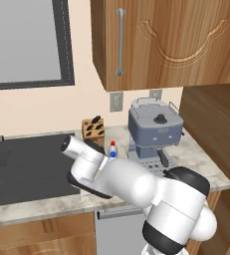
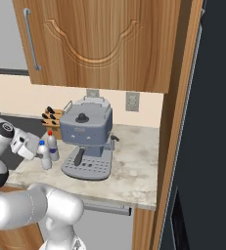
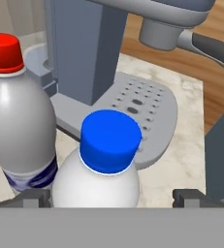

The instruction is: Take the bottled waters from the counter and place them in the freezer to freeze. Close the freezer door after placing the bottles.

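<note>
Two-finger gripper (image 3: pixel 113 196) released, jaws spread wide, holding nothing; dark fingertips (image 3: pixel 28 197) visible low on either side of the hand view. Directly ahead, between the spread jaws and very near: small opaque white plastic bottle with blue cap (image 3: pixel 101 169), standing upright on the beige marbled stone counter (image 3: pixel 181 160), long axis vertical, hence crosswise to the gripper's line of approach. Cap and shoulder at about the level of the hand camera, body reaching down between the fingertips; contact with either finger not discernible. Just beside it, to the left in the hand view and slightly farther: second opaque whitish-grey plastic bottle with red cap (image 3: pixel 16 121), also upright, close to the first but apparently not touching. Judged requirement for the coming move: closing on the blue-capped body without nudging the red-capped neighbour. Beyond both bottles: grey-blue coffee machine (image 2: pixel 85 129) with perforated drip tray, then the wooden knife block (image 1: pixel 93 127) against the wall. Farthest right in the right base view: tall dark slate-grey freezer (image 2: pixel 217 122), well apart from the bottles. Neither bottle lifted yet.
</note>
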Available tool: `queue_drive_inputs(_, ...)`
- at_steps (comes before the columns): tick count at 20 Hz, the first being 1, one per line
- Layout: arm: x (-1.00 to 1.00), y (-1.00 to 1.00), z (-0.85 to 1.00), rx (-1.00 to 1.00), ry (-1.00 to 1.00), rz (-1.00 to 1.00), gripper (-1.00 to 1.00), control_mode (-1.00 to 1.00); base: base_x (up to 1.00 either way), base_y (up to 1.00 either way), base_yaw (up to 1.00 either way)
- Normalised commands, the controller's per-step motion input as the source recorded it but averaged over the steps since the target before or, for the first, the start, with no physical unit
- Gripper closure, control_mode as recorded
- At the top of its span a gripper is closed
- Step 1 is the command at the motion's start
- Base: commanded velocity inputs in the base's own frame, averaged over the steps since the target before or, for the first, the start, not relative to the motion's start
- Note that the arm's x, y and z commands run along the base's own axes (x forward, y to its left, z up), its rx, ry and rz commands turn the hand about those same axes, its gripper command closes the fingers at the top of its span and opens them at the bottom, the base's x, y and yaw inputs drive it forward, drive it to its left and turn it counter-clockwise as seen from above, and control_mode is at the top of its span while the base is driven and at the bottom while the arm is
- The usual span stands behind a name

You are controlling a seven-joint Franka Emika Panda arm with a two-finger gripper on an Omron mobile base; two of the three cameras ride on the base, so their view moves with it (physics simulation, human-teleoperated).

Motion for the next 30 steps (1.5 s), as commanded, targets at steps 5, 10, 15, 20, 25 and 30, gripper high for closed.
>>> queue_drive_inputs(5, 0.0, -0.02, 0.0, -0.01, 0.0, 0.0, -1.0, -1.0, 0.0, 0.0, 0.0)
queue_drive_inputs(10, 0.0, 0.0, 0.0, 0.0, 0.0, 0.0, -1.0, -1.0, 0.0, 0.0, 0.0)
queue_drive_inputs(15, 0.0, 0.0, 0.0, 0.0, 0.0, 0.0, 1.0, -1.0, 0.0, 0.0, 0.0)
queue_drive_inputs(20, -0.04, 0.0, 0.0, -0.01, 0.0, 0.0, 1.0, -1.0, 0.0, 0.0, 0.0)
queue_drive_inputs(25, -0.15, -0.02, 0.4, 0.0, 0.01, -0.03, 1.0, -1.0, 0.0, 0.0, 0.0)
queue_drive_inputs(30, -0.54, -0.23, 0.74, 0.0, 0.05, -0.08, 1.0, -1.0, 0.0, 0.0, 0.0)
